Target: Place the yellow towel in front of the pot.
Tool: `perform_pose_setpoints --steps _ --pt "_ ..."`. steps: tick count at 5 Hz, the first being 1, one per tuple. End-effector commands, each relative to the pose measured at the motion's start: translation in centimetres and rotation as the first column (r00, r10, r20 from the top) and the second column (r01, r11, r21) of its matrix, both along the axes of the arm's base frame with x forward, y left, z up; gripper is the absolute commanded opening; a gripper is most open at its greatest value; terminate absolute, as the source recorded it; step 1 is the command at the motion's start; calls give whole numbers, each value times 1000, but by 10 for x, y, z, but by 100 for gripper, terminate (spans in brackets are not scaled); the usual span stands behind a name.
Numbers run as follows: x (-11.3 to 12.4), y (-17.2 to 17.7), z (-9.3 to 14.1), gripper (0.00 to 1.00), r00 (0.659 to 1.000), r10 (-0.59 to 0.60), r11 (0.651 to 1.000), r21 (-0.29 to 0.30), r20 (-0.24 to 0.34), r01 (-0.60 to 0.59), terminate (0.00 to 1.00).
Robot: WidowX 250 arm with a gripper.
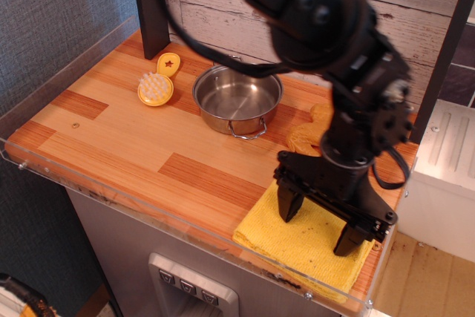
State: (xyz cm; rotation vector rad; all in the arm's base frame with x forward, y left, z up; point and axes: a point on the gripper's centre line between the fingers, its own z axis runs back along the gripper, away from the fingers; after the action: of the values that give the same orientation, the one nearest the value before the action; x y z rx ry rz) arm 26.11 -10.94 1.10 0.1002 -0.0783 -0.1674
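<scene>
Yellow terry towel (300, 241), folded square, at the near right corner of the striped wooden counter (133, 142), under the black gripper (319, 223).
Nearest us, we see the gripper's two fingers spread wide apart, tips down at the towel's surface, holding nothing. Beyond it lies a tan-yellow toy piece (310, 133), partly hidden by the arm. Farther back stands the shallow stainless steel pot (237, 98), well apart from the towel, with a round yellow brush (155, 89) to its left.
</scene>
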Motion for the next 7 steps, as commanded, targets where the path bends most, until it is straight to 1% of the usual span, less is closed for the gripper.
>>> perform_pose_setpoints --steps 1,2,3,4,5,7 --pt "-13 22 -14 100 996 62 996 74 -62 -57 0" --pt "-15 38 -10 100 989 124 992 34 -83 -122 0" --pt "-16 54 -8 100 982 158 987 11 -104 -158 0" --pt "-16 65 -9 100 980 165 986 20 -113 -164 0" --pt "-14 80 -5 100 983 151 989 22 -108 -149 0" --pt "-6 131 4 100 987 137 990 -2 -89 -138 0"
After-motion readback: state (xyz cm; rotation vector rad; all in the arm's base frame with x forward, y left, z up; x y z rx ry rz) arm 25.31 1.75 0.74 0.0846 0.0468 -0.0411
